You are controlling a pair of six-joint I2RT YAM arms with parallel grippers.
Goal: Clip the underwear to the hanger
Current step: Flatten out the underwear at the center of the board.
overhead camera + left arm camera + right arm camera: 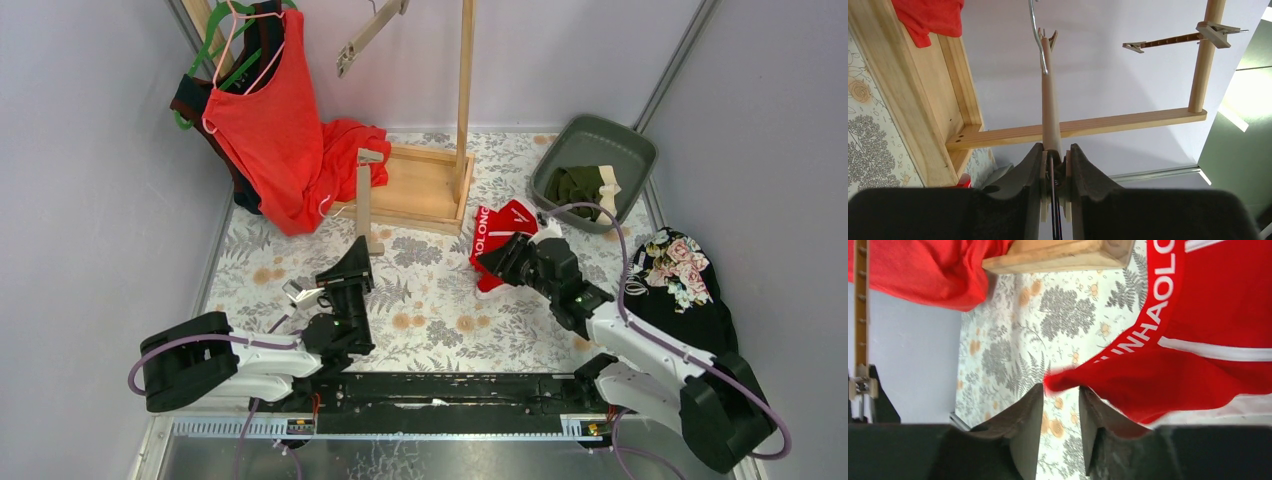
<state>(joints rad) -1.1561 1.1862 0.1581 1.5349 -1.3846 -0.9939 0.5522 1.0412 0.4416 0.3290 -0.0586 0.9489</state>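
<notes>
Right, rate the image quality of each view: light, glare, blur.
Top external: even soft light, faint shadows, sheen on the grey metal plate at the bottom. Left wrist: pale wooden clip hanger sharp, the left arm's dark fingers soft and dim, blown-out patch at the right edge. Right wrist: lettering on the bright red briefs crisp, that arm's dark fingers blurred.

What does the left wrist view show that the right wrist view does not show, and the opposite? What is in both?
Only the left wrist view: a wooden clip hanger beside a rack post. Only the right wrist view: the right end effector, open, with a corner of the red briefs just beyond its tips. Both: the left end effector, shut on a second clip hanger, the wooden rack base, the red tank top and the floral table cover.
</notes>
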